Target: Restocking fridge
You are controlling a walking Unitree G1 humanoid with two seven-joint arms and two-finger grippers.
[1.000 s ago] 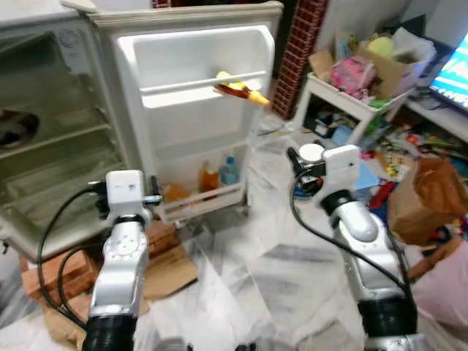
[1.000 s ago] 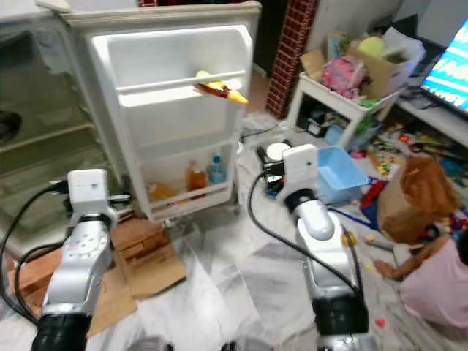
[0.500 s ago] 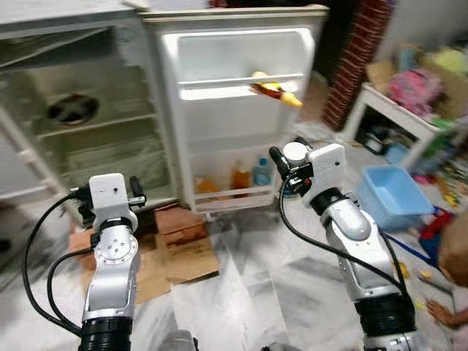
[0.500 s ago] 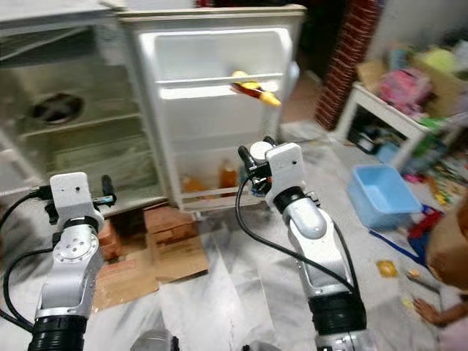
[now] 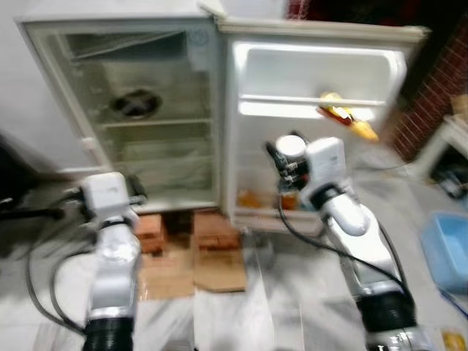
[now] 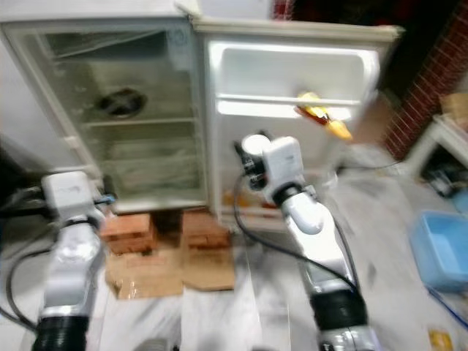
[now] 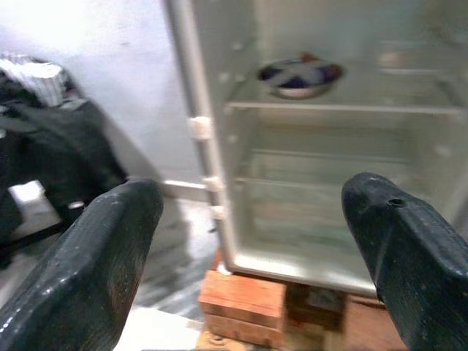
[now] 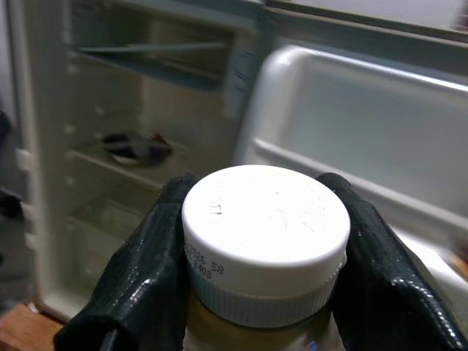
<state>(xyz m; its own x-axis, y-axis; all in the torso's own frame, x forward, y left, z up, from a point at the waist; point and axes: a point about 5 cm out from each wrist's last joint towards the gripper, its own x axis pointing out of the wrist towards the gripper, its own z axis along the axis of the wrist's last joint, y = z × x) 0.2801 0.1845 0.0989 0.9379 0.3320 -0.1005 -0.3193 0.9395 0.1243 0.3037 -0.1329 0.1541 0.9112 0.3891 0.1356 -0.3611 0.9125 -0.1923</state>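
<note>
Head view: fridge (image 5: 131, 110) open, door (image 5: 314, 80) swung right, yellow packet (image 5: 347, 121) on its upper rack. My right gripper (image 5: 281, 157) holds a white-capped jar (image 5: 291, 146) before the door. Bricks (image 5: 153, 223) under the fridge.

Left wrist: left gripper (image 7: 248, 241) spread wide, bowl (image 7: 298, 77) on a shelf.

Right wrist: fingers (image 8: 142, 263) clamp the jar.

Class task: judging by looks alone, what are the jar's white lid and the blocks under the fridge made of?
White ribbed screw lid, held in the right tool: probably matte plastic, given its moulded ridges and printed date code.
Reddish-brown blocks under the white fridge: likely fired clay bricks, rough and dull, though blurred.
</note>
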